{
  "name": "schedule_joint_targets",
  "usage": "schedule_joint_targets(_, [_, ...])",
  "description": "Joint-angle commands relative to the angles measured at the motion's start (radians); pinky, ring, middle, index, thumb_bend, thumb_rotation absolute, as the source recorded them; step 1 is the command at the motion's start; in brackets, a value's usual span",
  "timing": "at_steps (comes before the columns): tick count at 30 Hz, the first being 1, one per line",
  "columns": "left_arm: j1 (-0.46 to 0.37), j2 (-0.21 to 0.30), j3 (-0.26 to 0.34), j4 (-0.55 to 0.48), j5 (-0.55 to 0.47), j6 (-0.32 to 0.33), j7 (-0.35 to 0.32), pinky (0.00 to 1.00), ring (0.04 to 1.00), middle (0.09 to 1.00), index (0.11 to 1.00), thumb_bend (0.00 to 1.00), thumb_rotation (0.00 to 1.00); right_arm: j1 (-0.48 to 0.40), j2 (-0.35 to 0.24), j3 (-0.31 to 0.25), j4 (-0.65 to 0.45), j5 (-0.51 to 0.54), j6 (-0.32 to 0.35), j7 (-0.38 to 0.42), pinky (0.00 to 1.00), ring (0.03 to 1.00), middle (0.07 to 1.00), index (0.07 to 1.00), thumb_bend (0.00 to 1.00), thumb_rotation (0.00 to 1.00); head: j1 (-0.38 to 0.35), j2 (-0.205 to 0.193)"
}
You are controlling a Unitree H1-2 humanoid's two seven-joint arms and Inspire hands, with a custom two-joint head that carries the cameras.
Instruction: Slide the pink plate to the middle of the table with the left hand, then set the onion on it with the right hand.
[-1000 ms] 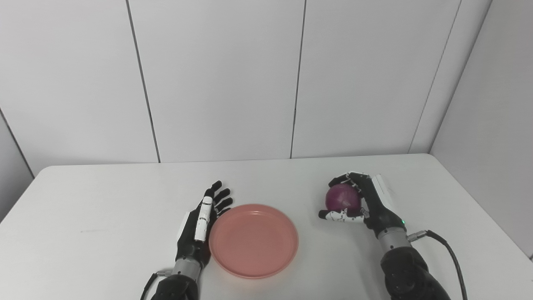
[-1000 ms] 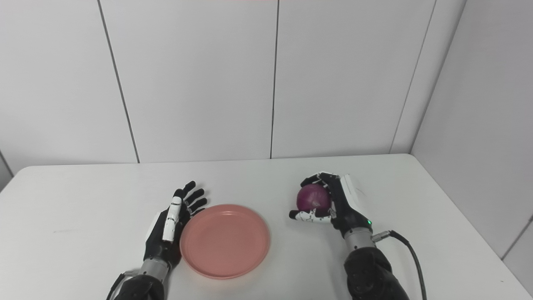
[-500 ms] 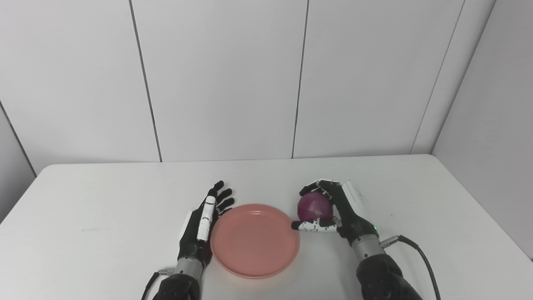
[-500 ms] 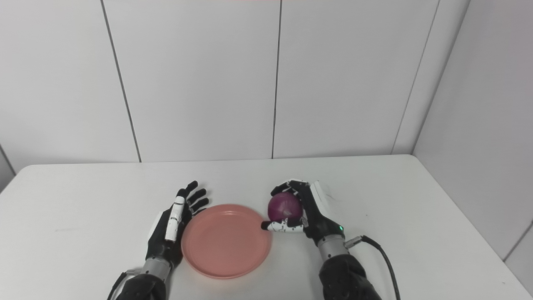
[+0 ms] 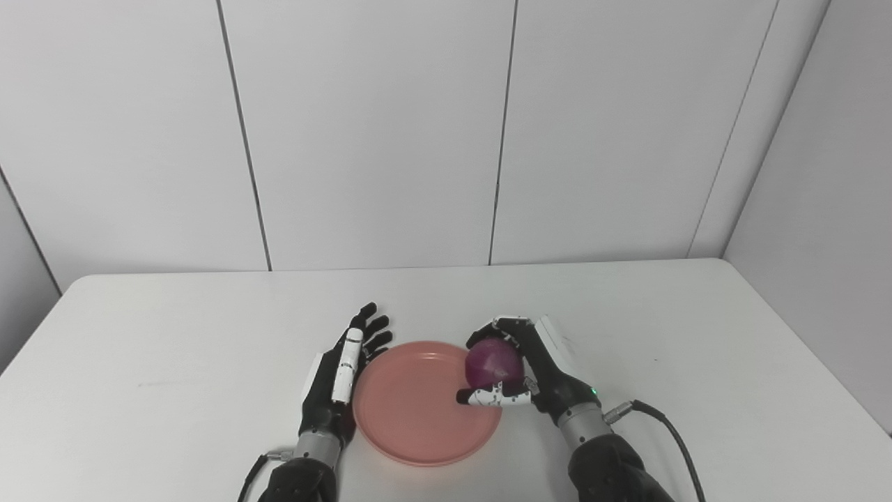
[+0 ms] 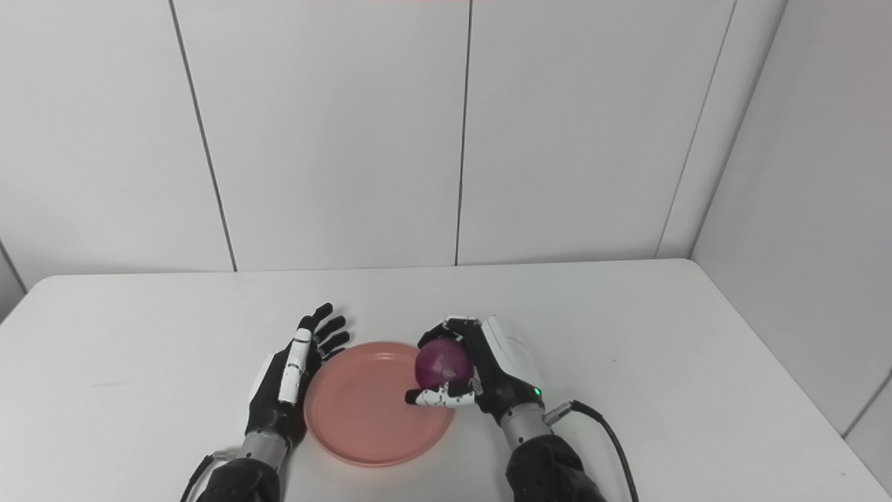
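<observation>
A round pink plate (image 5: 411, 418) lies on the white table near the front, about mid-width. My left hand (image 5: 341, 373) stands open with its fingers straight, its palm against the plate's left rim. A purple-red onion (image 5: 492, 362) is held above the plate's right edge, with my right hand (image 5: 536, 373) shut on it from the right; the thumb runs along the onion's near side and the fingers curl round its far side. In the right eye view the onion (image 6: 442, 364) overlaps the plate's (image 6: 362, 418) right part.
The white table (image 5: 174, 348) has rounded far corners and meets grey wall panels at the back and right. A black cable (image 5: 669, 432) trails from my right wrist toward the front edge.
My right hand has carried the onion leftward and slightly nearer, from beside the plate to over its right edge. The left hand and the plate have stayed put.
</observation>
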Motion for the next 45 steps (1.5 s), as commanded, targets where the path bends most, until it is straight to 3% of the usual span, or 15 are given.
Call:
schedule_joint_targets(1, [-0.001, -0.008, -0.001, 0.010, 0.010, 0.041, 0.017, 0.85, 0.856, 0.875, 0.882, 0.49, 1.00, -0.054, 0.014, 0.008, -0.008, 0.004, -0.065, 0.001, 0.39, 0.423, 0.495, 0.519, 0.52, 0.00, 0.003, -0.001])
schedule_joint_targets(10, [-0.001, -0.013, -0.003, 0.015, 0.007, 0.030, 0.018, 0.84, 0.850, 0.870, 0.878, 0.49, 1.00, -0.073, 0.022, 0.044, 0.058, -0.003, -0.143, 0.001, 0.42, 0.442, 0.498, 0.498, 0.52, 0.00, 0.015, 0.000])
schedule_joint_targets(11, [0.000, -0.014, -0.005, 0.013, 0.007, 0.030, 0.016, 0.84, 0.852, 0.872, 0.880, 0.49, 1.00, -0.076, 0.025, 0.047, 0.066, -0.015, -0.149, -0.008, 0.37, 0.422, 0.487, 0.513, 0.52, 0.00, 0.023, 0.002])
schedule_joint_targets(13, [0.002, -0.014, -0.010, 0.007, 0.011, 0.033, 0.016, 0.84, 0.856, 0.874, 0.884, 0.49, 1.00, -0.082, 0.035, 0.056, 0.083, -0.043, -0.147, -0.026, 0.31, 0.398, 0.477, 0.528, 0.51, 0.00, 0.030, 0.006])
schedule_joint_targets(18, [0.007, -0.019, -0.011, -0.003, 0.018, 0.026, 0.024, 0.82, 0.846, 0.868, 0.880, 0.47, 1.00, -0.097, 0.072, 0.063, 0.104, -0.028, -0.134, -0.008, 0.39, 0.423, 0.491, 0.517, 0.52, 0.00, 0.040, 0.009])
schedule_joint_targets(27, [0.007, -0.020, -0.010, -0.011, 0.016, 0.032, 0.022, 0.84, 0.868, 0.877, 0.886, 0.47, 1.00, -0.135, 0.099, 0.077, 0.161, -0.051, -0.147, -0.033, 0.38, 0.412, 0.468, 0.534, 0.51, 0.00, 0.045, 0.011])
schedule_joint_targets(34, [0.003, -0.024, -0.005, -0.007, 0.014, 0.046, 0.029, 0.87, 0.889, 0.890, 0.891, 0.50, 1.00, -0.147, 0.111, 0.080, 0.180, -0.033, -0.146, -0.027, 0.37, 0.407, 0.479, 0.533, 0.51, 0.00, 0.045, 0.011])
schedule_joint_targets(39, [0.003, -0.023, -0.007, -0.012, 0.022, 0.043, 0.033, 0.87, 0.888, 0.891, 0.889, 0.49, 1.00, -0.149, 0.111, 0.082, 0.181, -0.036, -0.108, -0.003, 0.37, 0.401, 0.485, 0.537, 0.51, 0.00, 0.049, 0.013])
schedule_joint_targets(45, [0.004, -0.022, -0.009, -0.010, 0.025, 0.023, 0.032, 0.83, 0.869, 0.875, 0.878, 0.47, 1.00, -0.155, 0.098, 0.080, 0.205, -0.055, -0.119, -0.011, 0.36, 0.397, 0.464, 0.543, 0.51, 0.00, 0.048, 0.015])
